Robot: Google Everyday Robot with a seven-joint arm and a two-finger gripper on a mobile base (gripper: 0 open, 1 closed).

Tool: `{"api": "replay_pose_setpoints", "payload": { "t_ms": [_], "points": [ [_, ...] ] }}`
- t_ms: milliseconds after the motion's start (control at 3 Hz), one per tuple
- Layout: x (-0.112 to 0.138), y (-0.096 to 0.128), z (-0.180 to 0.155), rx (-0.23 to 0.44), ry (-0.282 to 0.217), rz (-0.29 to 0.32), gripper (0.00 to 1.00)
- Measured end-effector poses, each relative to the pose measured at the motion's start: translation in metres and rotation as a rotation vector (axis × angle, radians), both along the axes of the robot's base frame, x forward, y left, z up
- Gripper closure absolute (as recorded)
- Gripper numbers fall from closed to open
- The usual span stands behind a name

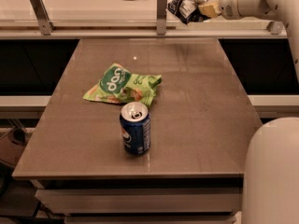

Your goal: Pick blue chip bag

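Observation:
The blue chip bag [185, 7], a small crumpled dark navy foil bag with white patches, hangs in the air above the far right edge of the table. My gripper [202, 7] is shut on the bag's right side and holds it clear of the tabletop. The white arm [247, 1] reaches in from the upper right.
A bright green chip bag [122, 85] lies flat at the middle of the brown table [196, 101]. An upright blue soda can [135, 128] stands in front of it. A rail with metal posts [161, 13] runs behind the table. The robot's white body [273, 171] fills the lower right.

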State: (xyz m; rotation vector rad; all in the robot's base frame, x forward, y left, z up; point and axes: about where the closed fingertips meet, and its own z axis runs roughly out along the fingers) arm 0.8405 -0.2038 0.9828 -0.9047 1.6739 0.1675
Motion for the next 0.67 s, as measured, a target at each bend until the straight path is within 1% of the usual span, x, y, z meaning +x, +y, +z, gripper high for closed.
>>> {"api": "replay_pose_setpoints", "payload": {
  "t_ms": [667],
  "points": [
    [-0.023,-0.007,0.041,-0.058,-0.072,-0.04,1.0]
  ]
}}
